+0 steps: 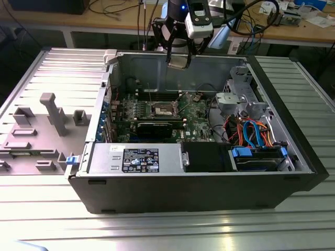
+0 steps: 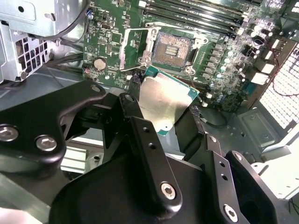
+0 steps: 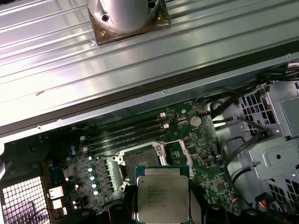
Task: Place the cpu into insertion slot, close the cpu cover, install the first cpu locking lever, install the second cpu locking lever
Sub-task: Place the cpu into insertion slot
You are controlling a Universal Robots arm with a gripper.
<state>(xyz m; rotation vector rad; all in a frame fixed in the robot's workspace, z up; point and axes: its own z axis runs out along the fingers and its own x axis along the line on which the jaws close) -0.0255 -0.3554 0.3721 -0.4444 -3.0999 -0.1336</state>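
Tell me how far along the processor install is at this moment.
Done: nothing seated yet. In hand: the gripper is shut on the chip, holding it above the board. Left: the socket is empty and the cover is flipped open, so seating, closing and latching remain.

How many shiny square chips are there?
1. The cpu is clamped in the gripper, hovering apart from the open insertion slot on the green motherboard. More could hide beneath other parts.

Inside one open computer case (image 1: 183,188): one green motherboard (image 2: 107,28), one insertion slot (image 2: 172,49), one cpu (image 2: 166,105), one coin battery (image 2: 99,64).
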